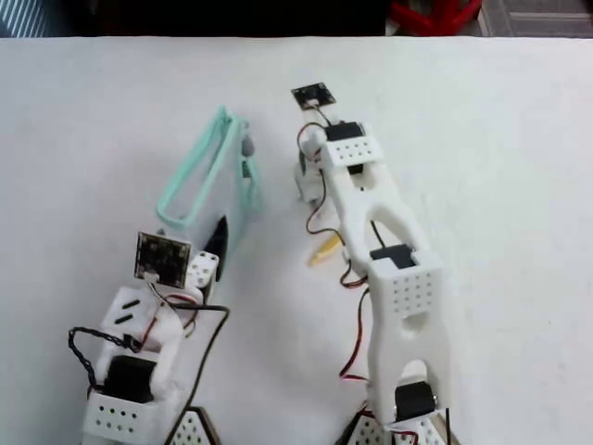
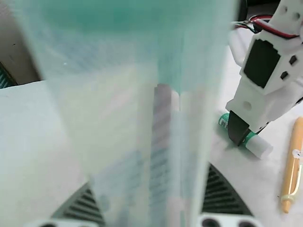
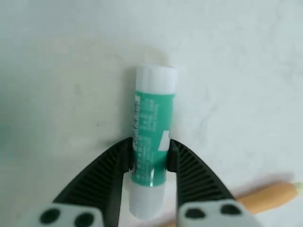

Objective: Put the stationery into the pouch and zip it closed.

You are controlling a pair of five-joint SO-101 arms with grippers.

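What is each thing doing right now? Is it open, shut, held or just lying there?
pouch, mouth open, held up by the left gripper.
glue stick, lying on the table, pinched by the right gripper.
pen, lying loose on the table.
left gripper, shut on the pouch.
right gripper, shut on the glue stick.

White plastic left arm (image 1: 139, 371), matching right arm (image 1: 397, 278), black motors (image 1: 130, 376), red and black cables (image 1: 356, 348), right gripper (image 3: 149, 157) with ribbed black fingers (image 3: 196, 172)
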